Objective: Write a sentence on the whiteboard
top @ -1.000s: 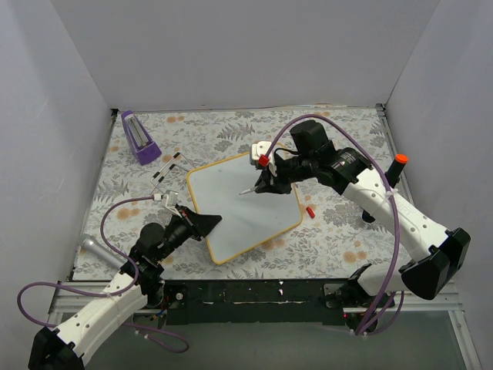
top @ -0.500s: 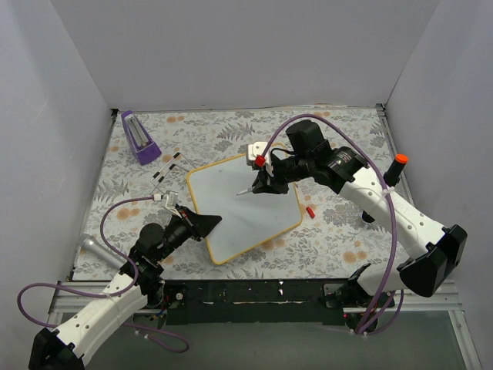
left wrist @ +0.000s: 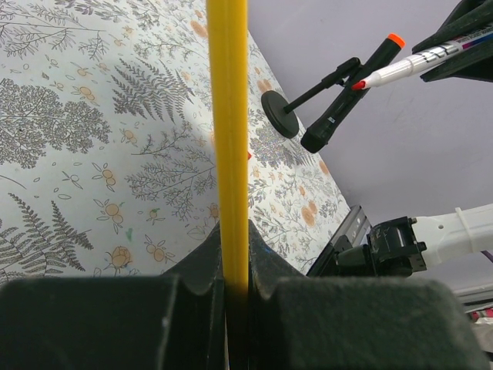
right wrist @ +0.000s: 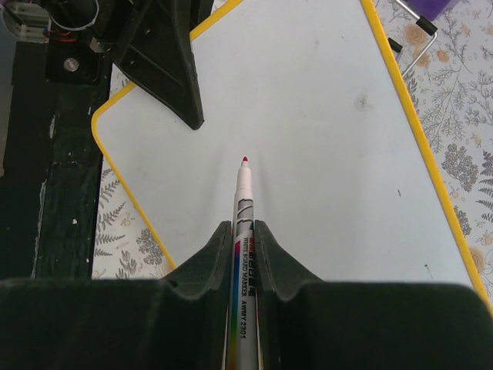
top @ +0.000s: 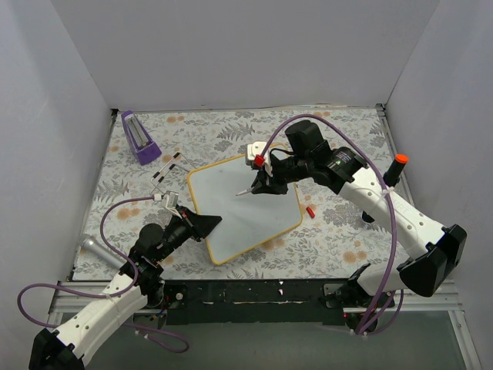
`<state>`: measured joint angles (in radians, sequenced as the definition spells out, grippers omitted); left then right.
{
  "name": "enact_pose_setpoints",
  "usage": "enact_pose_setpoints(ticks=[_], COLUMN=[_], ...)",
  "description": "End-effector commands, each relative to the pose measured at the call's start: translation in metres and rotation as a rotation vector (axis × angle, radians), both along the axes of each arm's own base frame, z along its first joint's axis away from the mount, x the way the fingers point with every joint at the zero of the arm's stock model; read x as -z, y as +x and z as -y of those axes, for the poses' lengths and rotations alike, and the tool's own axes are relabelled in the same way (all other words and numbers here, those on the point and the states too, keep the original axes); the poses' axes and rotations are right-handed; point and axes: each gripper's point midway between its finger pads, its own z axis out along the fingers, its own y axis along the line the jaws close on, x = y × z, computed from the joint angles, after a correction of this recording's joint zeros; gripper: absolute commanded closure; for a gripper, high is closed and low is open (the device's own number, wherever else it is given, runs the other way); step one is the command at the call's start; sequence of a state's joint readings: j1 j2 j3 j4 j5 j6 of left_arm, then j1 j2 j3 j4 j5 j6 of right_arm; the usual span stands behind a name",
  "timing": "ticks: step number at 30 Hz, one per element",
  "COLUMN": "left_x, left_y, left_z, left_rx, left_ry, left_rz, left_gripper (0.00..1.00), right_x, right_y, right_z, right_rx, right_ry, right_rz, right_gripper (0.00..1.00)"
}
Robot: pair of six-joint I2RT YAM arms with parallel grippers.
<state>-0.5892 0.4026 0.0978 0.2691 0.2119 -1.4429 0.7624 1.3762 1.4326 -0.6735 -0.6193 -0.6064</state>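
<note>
The whiteboard (top: 245, 210) is held up off the table and turned at an angle, with a yellow frame (left wrist: 229, 116) round its white face (right wrist: 308, 131). My left gripper (top: 209, 223) is shut on the frame at the board's near-left edge (left wrist: 231, 231). My right gripper (top: 260, 183) hovers over the board's far part, shut on a whiteboard marker (right wrist: 245, 202). The marker's red tip points at the white face, a little above it. The sentence is not in view; the face shows only faint specks.
A purple block (top: 139, 137) stands at the far left. The red marker cap (top: 309, 210) lies just off the board's right edge. A black post with an orange top (top: 397, 165) stands at the right. Striped clips (top: 167, 168) lie beyond the board's left corner.
My right gripper has barely moved and is still over the board with the marker. The left gripper and the board have not moved.
</note>
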Motion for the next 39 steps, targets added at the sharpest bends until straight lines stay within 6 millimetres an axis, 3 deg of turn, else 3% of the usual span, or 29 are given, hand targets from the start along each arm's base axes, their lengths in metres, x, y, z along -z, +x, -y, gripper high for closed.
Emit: enact_pose_setpoints(ticks=[1, 23, 39], left_x=[-0.0501, -0.0453, -0.0472], left_y=[-0.0039, -0.0047, -0.0058], left_z=[0.0005, 0.0003, 0.001], left_rx=[0.018, 0.02, 0.027], left_ry=[-0.09, -0.082, -0.087], left_rz=[0.168, 0.172, 0.17], left_gripper=[1.0, 1.0, 1.0], right_x=[-0.0213, -0.0166, -0.0196], right_y=[0.0008, -0.0091, -0.0026], right_z=[-0.0077, -0.0116, -0.014], right_rx=[-0.013, -0.037, -0.009], right_ry=[0.06, 0.075, 0.081], right_rz=[0.041, 0.002, 0.025], right_gripper=[0.99, 0.99, 0.99])
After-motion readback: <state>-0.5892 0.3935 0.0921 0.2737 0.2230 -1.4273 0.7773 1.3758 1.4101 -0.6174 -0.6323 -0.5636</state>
